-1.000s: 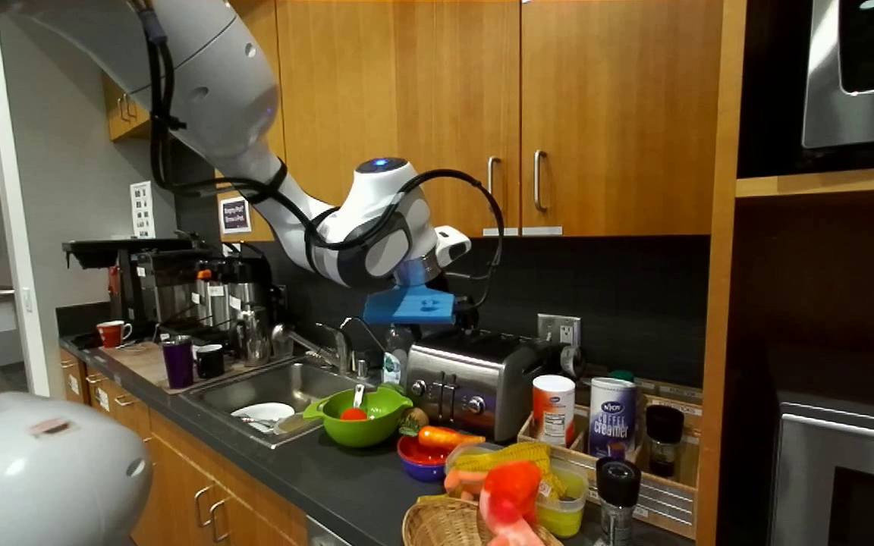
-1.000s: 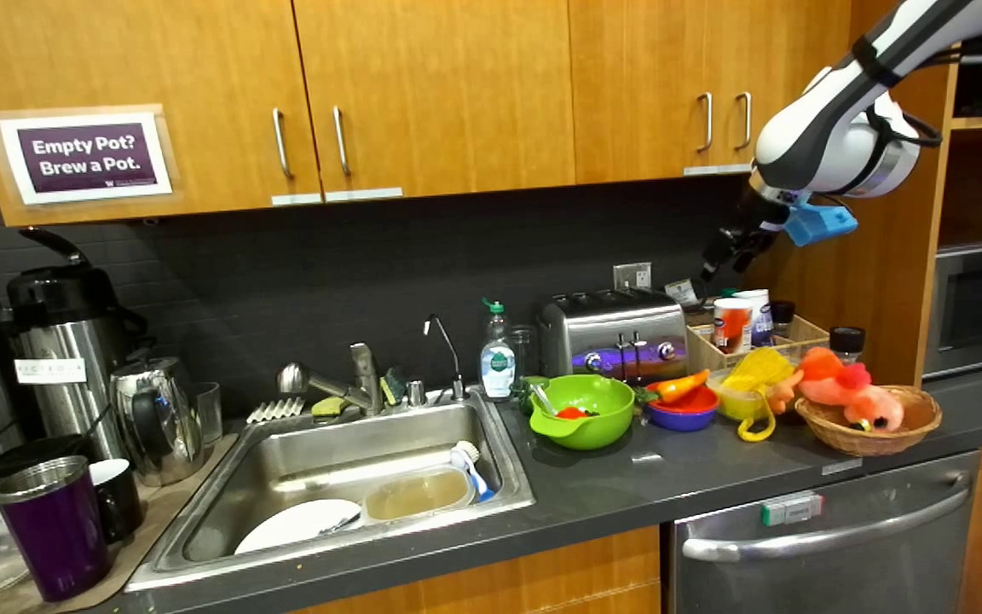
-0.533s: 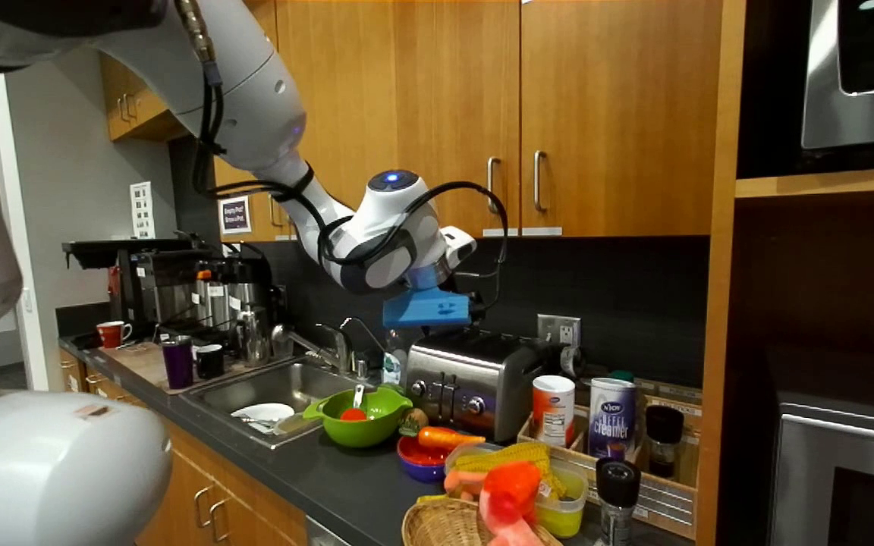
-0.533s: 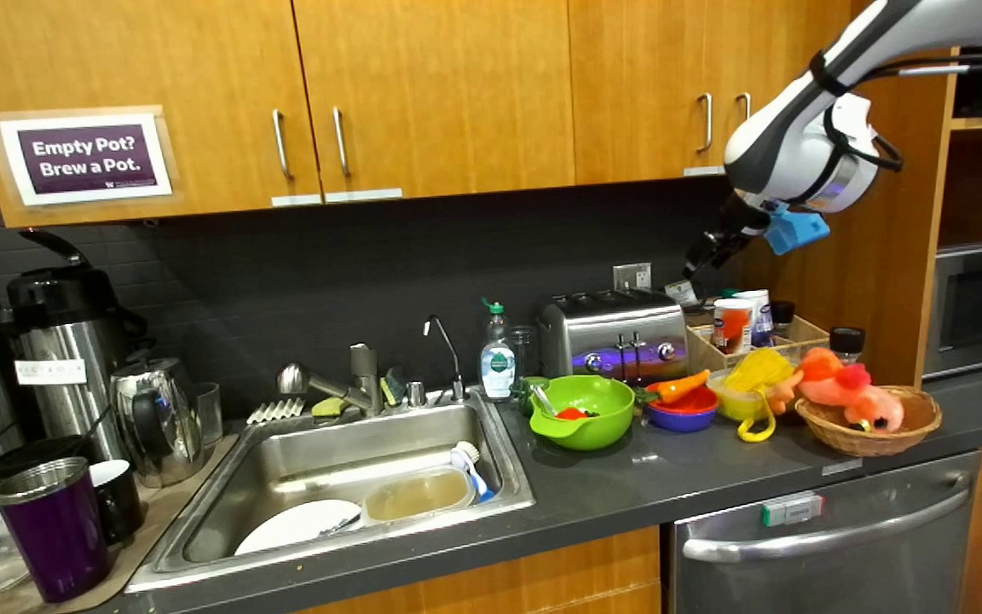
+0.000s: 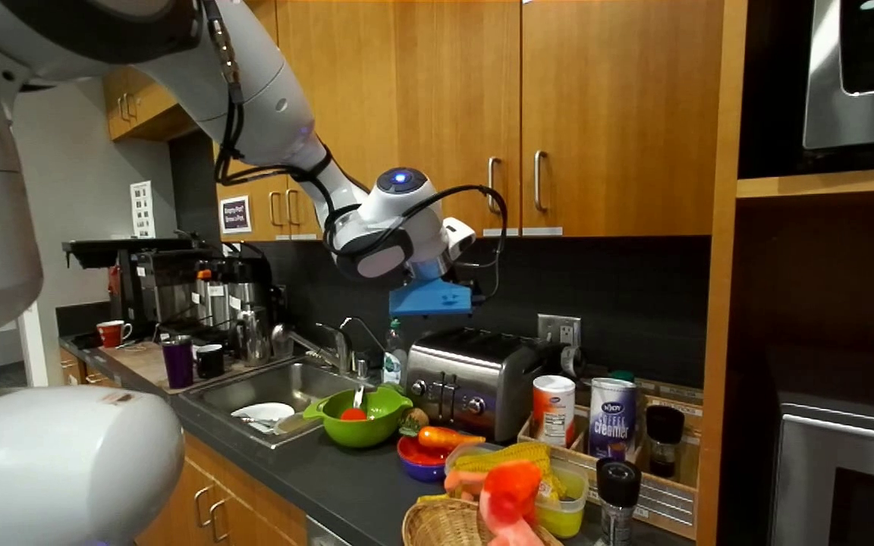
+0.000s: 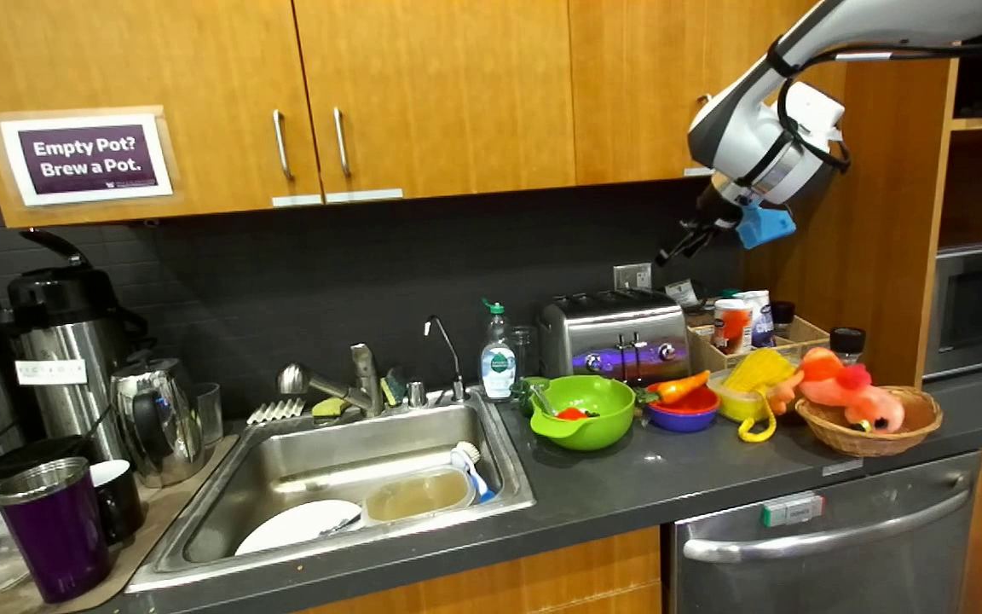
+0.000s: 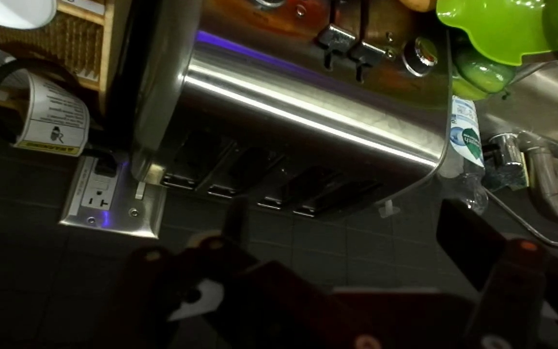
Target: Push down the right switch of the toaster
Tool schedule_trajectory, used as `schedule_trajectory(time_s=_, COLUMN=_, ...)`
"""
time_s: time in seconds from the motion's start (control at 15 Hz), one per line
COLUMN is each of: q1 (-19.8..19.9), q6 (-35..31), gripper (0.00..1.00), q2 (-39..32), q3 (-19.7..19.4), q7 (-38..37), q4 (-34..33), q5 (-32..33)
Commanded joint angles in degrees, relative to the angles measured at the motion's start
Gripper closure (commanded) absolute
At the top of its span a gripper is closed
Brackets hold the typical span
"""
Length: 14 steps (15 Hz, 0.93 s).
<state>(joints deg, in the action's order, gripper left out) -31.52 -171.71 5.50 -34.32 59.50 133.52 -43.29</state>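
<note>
Wide, boxy toaster of silver metal, lower than a spread black pincer

Flat-fronted wooden cabinets are mounted above a dark tiled wall. A dark grey table extends along the wall. The jointed white-and-grey robot arm extends over the table and carries the pincer. A rectangular stainless-steel sink is set into the table.

The toaster stands on the table near the wall; four slots are visible in its darker top. A light wooden compartment tray is located just beside one end of the toaster. A round, glossy green bowl stands in front of the toaster.

Pincer state: the two black fingers are spread, with a wide gap between the tips. The pincer is apart from the toaster and higher than its top. A bright blue angular block is mounted beside it.

A clear soap bottle with a green cap stands upright beside the opposite end of the toaster. A small round dish, red above and blue below, supports an orange carrot at its rim.

On the toaster front, the right-hand chrome lever, as faced, is adjacent to the left-hand chrome lever. Both levers stand at about equal height.
</note>
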Motion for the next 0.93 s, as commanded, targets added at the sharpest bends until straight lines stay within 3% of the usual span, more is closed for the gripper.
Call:
schedule_trajectory(time_s=0.0, q1=0.03, q6=0.0, gripper=0.0, q2=-0.03, q3=0.0, q7=-0.04, q4=0.09, q5=0.0)
schedule_trajectory(time_s=0.8, q1=0.78, q6=-0.43, gripper=0.0, q2=-0.27, q3=0.31, q7=-1.64, q4=0.87, q5=1.71)
schedule_trajectory(time_s=0.87, q1=0.75, q6=-0.53, gripper=0.25, q2=-0.24, q3=0.35, q7=-1.72, q4=1.1, q5=1.7)
